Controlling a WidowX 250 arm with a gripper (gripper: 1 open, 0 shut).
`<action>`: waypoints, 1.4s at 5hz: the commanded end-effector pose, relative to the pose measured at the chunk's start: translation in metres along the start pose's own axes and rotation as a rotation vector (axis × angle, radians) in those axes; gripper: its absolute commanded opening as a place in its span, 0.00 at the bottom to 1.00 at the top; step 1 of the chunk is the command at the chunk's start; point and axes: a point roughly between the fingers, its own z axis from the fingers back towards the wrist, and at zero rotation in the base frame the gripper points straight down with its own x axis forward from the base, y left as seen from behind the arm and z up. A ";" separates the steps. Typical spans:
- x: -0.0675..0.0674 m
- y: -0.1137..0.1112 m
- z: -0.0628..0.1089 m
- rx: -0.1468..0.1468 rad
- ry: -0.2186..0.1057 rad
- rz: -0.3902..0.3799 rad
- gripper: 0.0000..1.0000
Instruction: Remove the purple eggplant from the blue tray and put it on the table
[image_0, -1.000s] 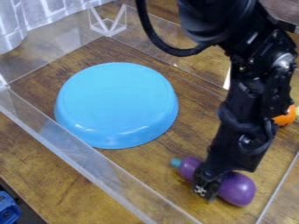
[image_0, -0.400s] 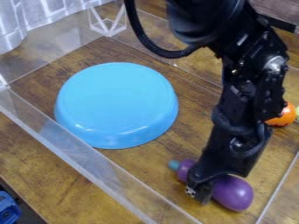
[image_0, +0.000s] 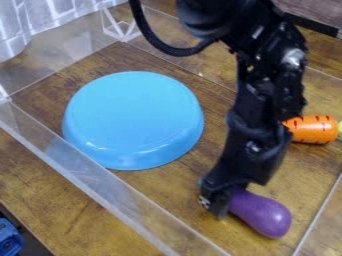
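The purple eggplant (image_0: 259, 213) lies on the dark wood table (image_0: 147, 195) at the front right, outside the blue tray (image_0: 132, 118). Its stem end is hidden behind the gripper. The round light-blue tray sits left of centre and holds nothing I can see. My black gripper (image_0: 218, 202) points down over the eggplant's left end. Its fingers look slightly apart, and they are around the eggplant's stem end.
An orange carrot with dark stripes (image_0: 315, 129) lies on the table at the right edge, behind the arm. Clear acrylic walls (image_0: 80, 165) border the table along the front left and back. A black cable loops above the arm.
The gripper has shifted left to the eggplant's stem end; the eggplant stays on the table and shows more fully. The arm has swung left, uncovering the carrot.
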 end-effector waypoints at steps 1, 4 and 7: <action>-0.012 0.014 0.014 0.065 -0.011 -0.041 1.00; -0.014 0.027 0.006 0.079 -0.018 -0.099 1.00; -0.020 0.030 0.001 0.078 -0.020 -0.063 1.00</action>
